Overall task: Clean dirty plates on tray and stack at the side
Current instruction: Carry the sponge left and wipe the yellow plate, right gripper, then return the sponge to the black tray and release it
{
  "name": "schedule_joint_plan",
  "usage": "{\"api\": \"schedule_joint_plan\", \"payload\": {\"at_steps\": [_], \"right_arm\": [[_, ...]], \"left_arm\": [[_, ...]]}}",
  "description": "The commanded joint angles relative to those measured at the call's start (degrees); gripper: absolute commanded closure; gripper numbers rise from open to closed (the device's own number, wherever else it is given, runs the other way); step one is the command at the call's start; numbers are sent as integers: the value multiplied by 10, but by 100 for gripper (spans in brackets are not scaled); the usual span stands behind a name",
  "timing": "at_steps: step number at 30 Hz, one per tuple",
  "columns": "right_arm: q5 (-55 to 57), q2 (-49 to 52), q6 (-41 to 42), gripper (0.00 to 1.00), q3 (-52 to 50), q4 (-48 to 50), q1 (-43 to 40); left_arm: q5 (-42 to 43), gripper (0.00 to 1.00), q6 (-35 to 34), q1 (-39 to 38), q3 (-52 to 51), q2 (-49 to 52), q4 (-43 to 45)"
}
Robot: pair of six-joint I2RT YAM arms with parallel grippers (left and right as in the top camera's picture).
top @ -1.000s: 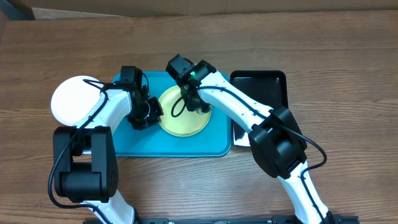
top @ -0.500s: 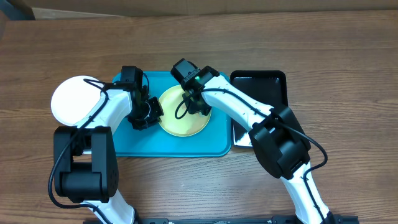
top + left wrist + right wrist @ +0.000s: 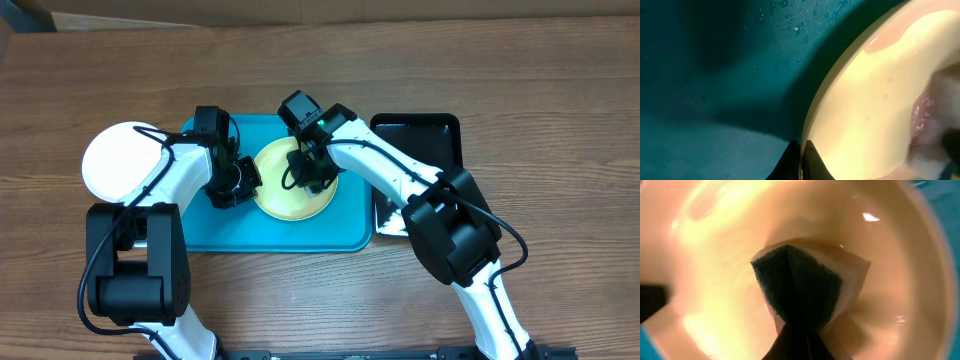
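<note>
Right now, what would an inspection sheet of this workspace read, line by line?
Surface: wooden table, no spills seen.
Job's things: yellow plate on the blue tray, pinkish smear on it; white plate on the table left of the tray; no other plate seen.
Clutter: black tray right of the blue tray.
Claws: left claw pinches the yellow plate's rim; right claw holds a green sponge on that plate.
Cables: black cables loop along both arms.
Surroundings: pale board along the far edge.
</note>
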Motion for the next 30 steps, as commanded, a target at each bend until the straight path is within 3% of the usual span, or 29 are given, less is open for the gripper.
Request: {"api": "schedule_joint_plan", "payload": {"at_steps": [1, 8, 13, 20, 25, 30], "right_arm": [[-128, 13, -2, 96, -16, 10, 14], [-206, 5, -26, 96, 51, -4, -10], [-197, -24, -37, 96, 124, -59, -43], [-110, -86, -54, 96, 149, -169, -119], [13, -97, -59, 96, 146, -264, -179], [83, -97, -40, 96, 88, -273, -223]], "left_arm": [[1, 96, 11, -4, -2, -10, 3], [1, 96, 11, -4, -2, -10, 2], [0, 96, 13, -4, -2, -10, 2], [0, 96, 13, -4, -2, -10, 2], [0, 95, 13, -4, -2, -10, 2], [0, 93, 13, -4, -2, -10, 2]]}}
